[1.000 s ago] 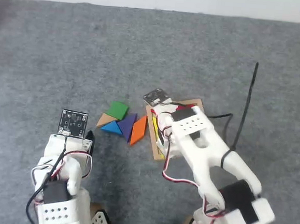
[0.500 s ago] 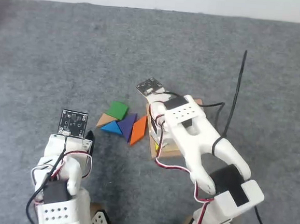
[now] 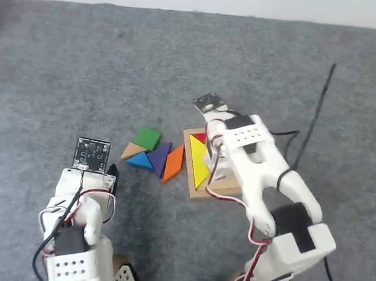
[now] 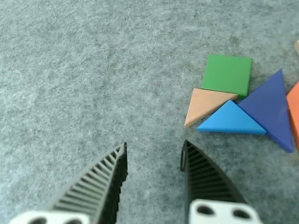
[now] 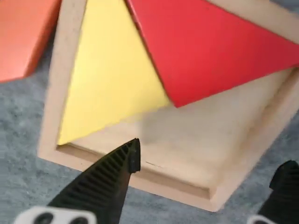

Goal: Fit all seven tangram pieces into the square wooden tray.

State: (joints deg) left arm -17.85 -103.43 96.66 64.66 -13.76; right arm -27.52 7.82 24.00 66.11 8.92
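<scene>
The square wooden tray (image 3: 202,194) lies right of centre with a yellow triangle (image 3: 199,165) and a red triangle (image 3: 199,138) inside it. My right gripper (image 5: 210,161) is open just above the tray's bare floor (image 5: 205,135), beside the yellow triangle (image 5: 112,88) and red triangle (image 5: 205,51). Left of the tray a green square (image 3: 148,138), tan triangle (image 3: 132,150), blue triangle (image 3: 141,161), purple triangle (image 3: 159,156) and orange parallelogram (image 3: 173,163) lie in a cluster on the carpet. My left gripper (image 4: 154,151) stands open over bare carpet, short of the tan triangle (image 4: 205,103).
Grey carpet covers the whole table. A black cable (image 3: 314,121) rises from the right arm at the right. Open carpet stretches behind and to the left of the pieces. The orange parallelogram (image 5: 23,32) touches the tray's outer wall.
The right arm swung left over the tray, then back to the right, uncovering the yellow and red triangles in the tray. The left arm has not moved.
</scene>
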